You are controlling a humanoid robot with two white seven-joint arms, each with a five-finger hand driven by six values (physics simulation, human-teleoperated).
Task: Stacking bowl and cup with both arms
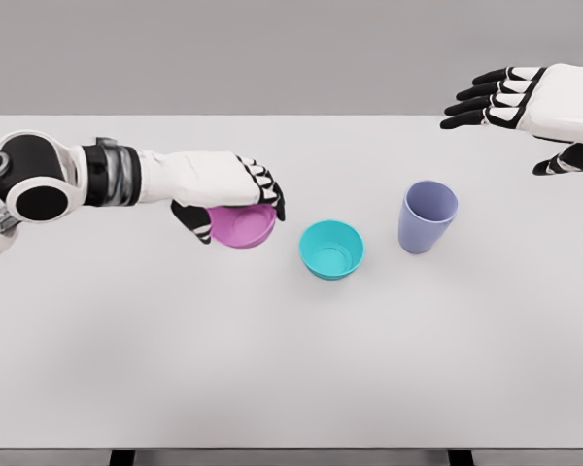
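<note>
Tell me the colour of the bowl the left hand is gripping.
Pink, or magenta. The bowl shows clearly in the head view, under the left hand.

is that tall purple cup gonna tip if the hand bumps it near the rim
Probably yes: the tall lavender plastic cup stands upright on a base narrower than its rim, so a high nudge could topple it. It looks stiff and light, and would likely slide on the smooth white table if pushed low.
</note>
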